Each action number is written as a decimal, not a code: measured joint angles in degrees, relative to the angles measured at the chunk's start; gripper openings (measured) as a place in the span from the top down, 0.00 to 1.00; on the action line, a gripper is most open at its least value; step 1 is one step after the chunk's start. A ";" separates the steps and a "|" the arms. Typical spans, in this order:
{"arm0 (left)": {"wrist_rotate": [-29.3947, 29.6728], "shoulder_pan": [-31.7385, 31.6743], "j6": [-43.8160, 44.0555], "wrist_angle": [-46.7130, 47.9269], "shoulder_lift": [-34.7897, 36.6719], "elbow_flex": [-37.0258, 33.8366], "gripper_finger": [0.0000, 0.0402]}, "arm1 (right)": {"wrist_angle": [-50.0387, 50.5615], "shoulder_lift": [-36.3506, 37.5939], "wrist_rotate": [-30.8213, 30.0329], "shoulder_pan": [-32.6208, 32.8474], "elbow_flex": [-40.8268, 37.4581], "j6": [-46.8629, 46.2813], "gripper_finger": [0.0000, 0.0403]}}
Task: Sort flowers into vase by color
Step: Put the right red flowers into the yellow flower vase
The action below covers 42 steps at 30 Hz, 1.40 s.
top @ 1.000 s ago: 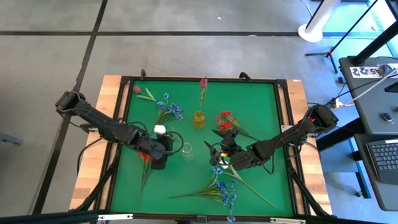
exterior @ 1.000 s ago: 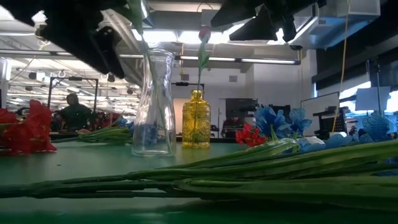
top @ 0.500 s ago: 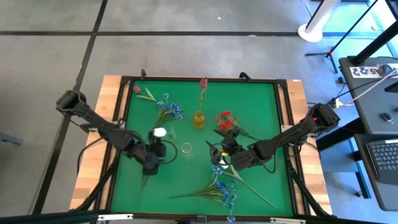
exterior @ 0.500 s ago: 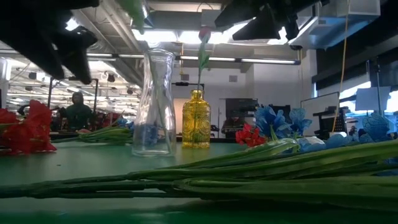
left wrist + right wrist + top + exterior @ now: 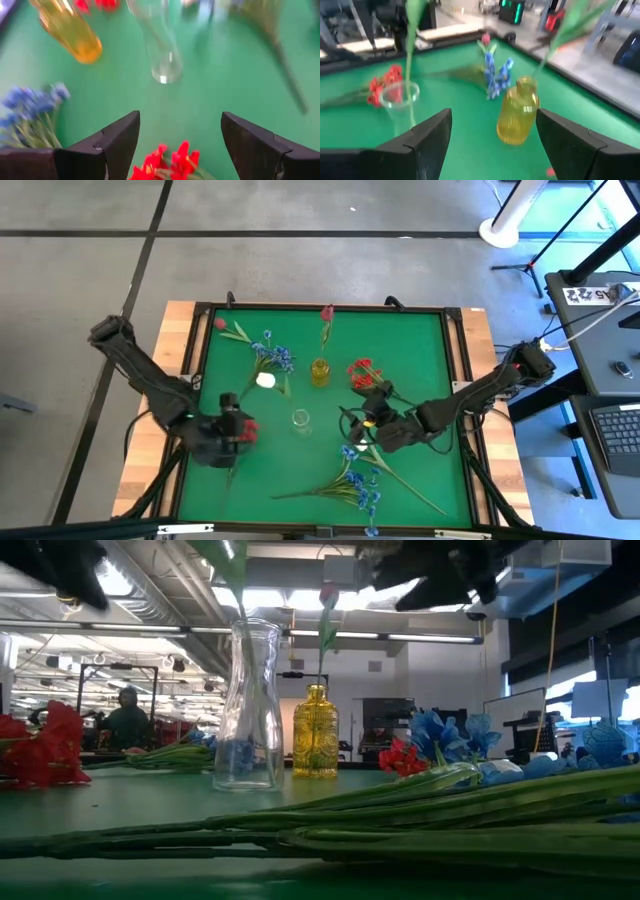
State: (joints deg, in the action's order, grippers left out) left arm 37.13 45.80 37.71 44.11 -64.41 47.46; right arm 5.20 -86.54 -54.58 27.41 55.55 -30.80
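Note:
A white-bud flower (image 5: 265, 380) stands with its stem (image 5: 410, 75) in the clear glass vase (image 5: 300, 420), leaning toward the table's left. The yellow vase (image 5: 320, 370) holds a pink-bud flower (image 5: 327, 312). My left gripper (image 5: 179, 145) is open and hovers over a red cluster (image 5: 165, 165) lying on the mat, to the left of the clear vase (image 5: 162, 50). My right gripper (image 5: 492, 145) is open and sits right of the clear vase, facing both vases. It touches nothing.
Loose on the green mat lie a blue cluster (image 5: 272, 358), a pink bud (image 5: 220, 323), a red cluster (image 5: 362, 372) and long-stemmed blue flowers (image 5: 358, 480) near the front edge. A raised dark frame (image 5: 200, 380) borders the mat. A person (image 5: 125, 720) shows far behind the table.
My left gripper has drawn back from beside the clear vase and the white bud toward the table's left and near edge. It now stands over the red cluster. The white-bud flower stays in the clear vase. My right gripper has shifted slightly to the right.

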 joint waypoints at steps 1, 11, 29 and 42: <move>2.79 1.47 0.52 -0.20 1.93 -0.41 0.33 | 3.05 0.92 1.13 -0.02 0.00 -1.79 0.28; 11.56 5.08 1.75 -12.85 28.07 -12.33 0.33 | 22.39 5.92 7.71 -1.78 0.02 -0.98 0.28; 10.12 -6.21 -5.42 -23.15 52.49 -32.32 0.33 | 31.43 5.86 37.25 -14.98 0.04 4.91 0.30; 11.49 -13.07 -5.04 -28.39 47.26 -32.41 0.33 | 31.32 12.07 37.56 -18.09 -12.79 -3.80 0.45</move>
State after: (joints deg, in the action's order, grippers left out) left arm 48.62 32.73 32.67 15.72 -17.15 15.05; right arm 36.53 -74.47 -17.02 9.32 42.76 -34.60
